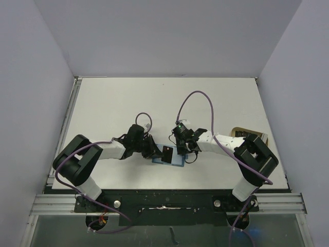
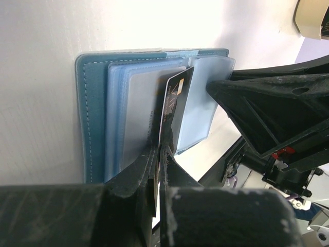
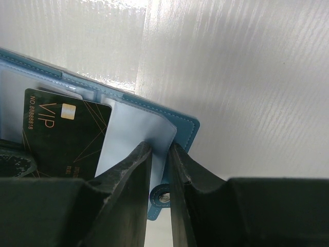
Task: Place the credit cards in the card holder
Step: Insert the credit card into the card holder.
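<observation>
On the left, my left gripper (image 2: 160, 150) was clamped on the near end of a black card (image 2: 175, 100), holding it on edge with its far end down among the clear sleeves (image 2: 139, 108) of the card holder (image 2: 95, 118). The holder lay open and flat on the table (image 1: 128, 103), near the front edge, between the two arms. To its right, my right gripper (image 3: 159, 150) was pinched on the holder's right-hand flap, just above the snap tab (image 3: 163, 197), steadying it, as I judged.

I took this for the insertion step. I could not tell whether the card's edge sat inside a pocket or merely between two sleeves. The next move called for pushing the card along its own plane, deeper in, while the right side held firm; a twist would likely buckle the sleeve. A beige object (image 1: 249, 135) lay far right, well apart.
</observation>
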